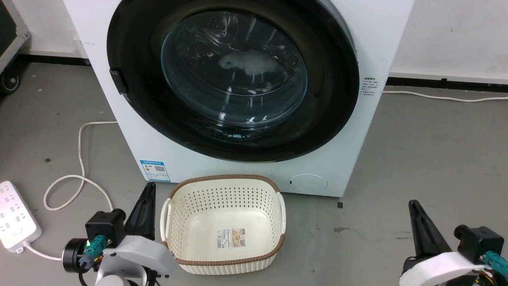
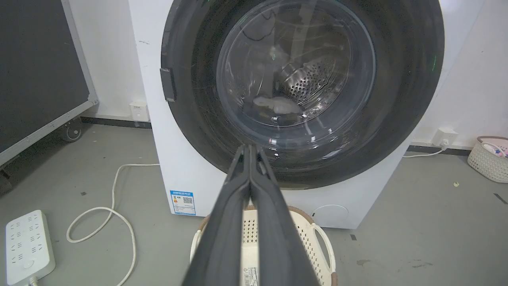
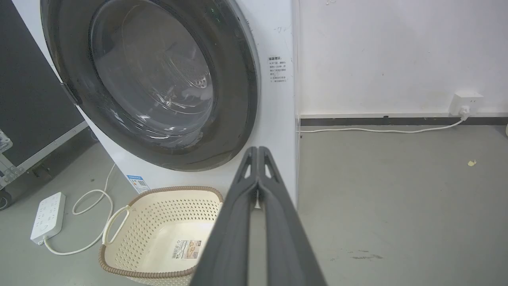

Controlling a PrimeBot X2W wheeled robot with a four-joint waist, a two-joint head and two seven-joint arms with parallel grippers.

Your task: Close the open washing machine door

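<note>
The washing machine point(image 1: 357, 159) stands white and big right ahead of me. Its round glossy black door point(image 1: 325, 79) stands ajar, latch side at my left. Through the glass bowl point(image 1: 234, 67) a pale cloth shows inside the steel drum. My left gripper point(image 1: 149, 188) is low on the left beside the basket, shut and empty, fingers pressed together point(image 2: 249, 151). My right gripper point(image 1: 413, 205) is low on the right, also shut and empty point(image 3: 258, 151). Both are well short of the door.
A cream perforated basket point(image 1: 274, 198) sits empty on the floor before the machine, between my arms. A white power strip point(image 1: 14, 216) and looped cable point(image 1: 79, 159) lie left. A black wheeled case point(image 2: 35, 71) stands far left, another basket point(image 2: 490, 157) far right.
</note>
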